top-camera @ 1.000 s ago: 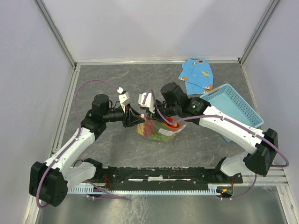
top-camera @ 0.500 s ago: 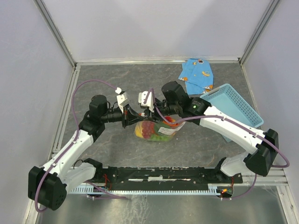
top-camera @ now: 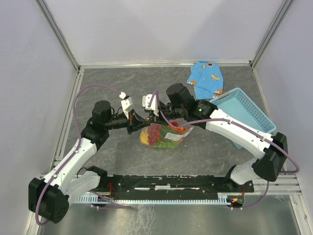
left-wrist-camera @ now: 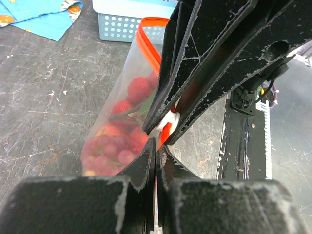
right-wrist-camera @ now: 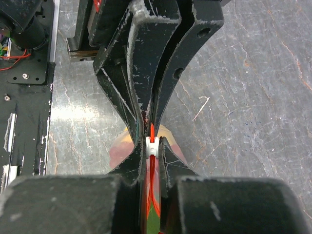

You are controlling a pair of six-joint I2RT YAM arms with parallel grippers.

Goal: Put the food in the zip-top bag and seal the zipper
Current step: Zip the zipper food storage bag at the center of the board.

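The zip-top bag [top-camera: 166,136] hangs just above the table, full of the food [left-wrist-camera: 117,146]: red strawberries, purple grapes, and yellow and green fruit. Its orange-red zipper [left-wrist-camera: 148,46] runs along the mouth. My left gripper [left-wrist-camera: 157,146] is shut on the end of the bag's mouth strip. My right gripper [right-wrist-camera: 152,144] faces it tip to tip and is shut on the zipper's white end piece [right-wrist-camera: 152,146]. In the top view the left gripper [top-camera: 145,124] and right gripper [top-camera: 157,122] meet over the bag's left end. The grippers hide part of the strip.
A light-blue slotted basket [top-camera: 244,110] stands tilted at the right, behind my right arm. A folded blue patterned cloth [top-camera: 206,78] lies at the back right. A black rail [top-camera: 171,183] runs along the near edge.
Both grippers and the bag's mouth have risen a little. The left gripper has closed on the strip. The right gripper let go briefly and closed again on the white piece.
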